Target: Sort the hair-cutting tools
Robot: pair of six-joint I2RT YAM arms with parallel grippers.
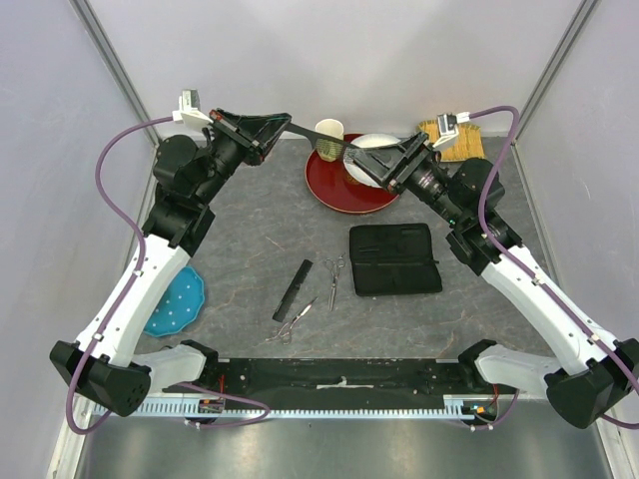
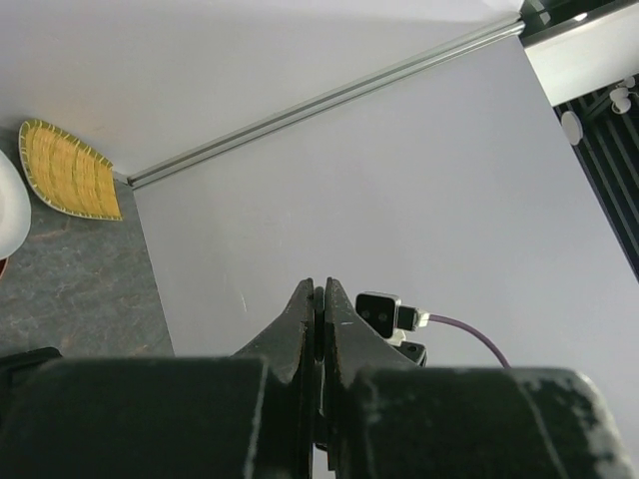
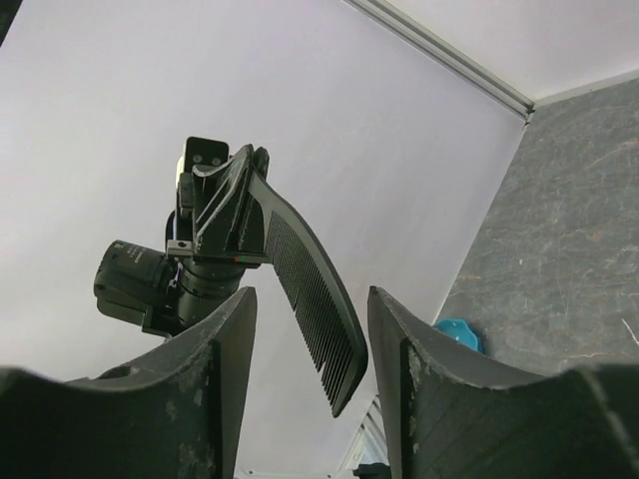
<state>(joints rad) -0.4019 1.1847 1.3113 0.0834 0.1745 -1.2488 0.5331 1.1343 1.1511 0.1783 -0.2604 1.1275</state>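
Our right gripper (image 3: 312, 304) stands released, its jaws astride the free tip of the long black comb (image 3: 305, 264) without touching; our left gripper (image 1: 280, 124) is clenched on the other end, holding it in mid-air. We judge it light, thin, slightly flexible and slick: grip squarely, well in from the tip

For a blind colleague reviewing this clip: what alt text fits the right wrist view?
The left gripper holds a long black comb by one end, its free end showing between the open fingers of the right gripper, not visibly touching either. Behind: pale wall, grey table.
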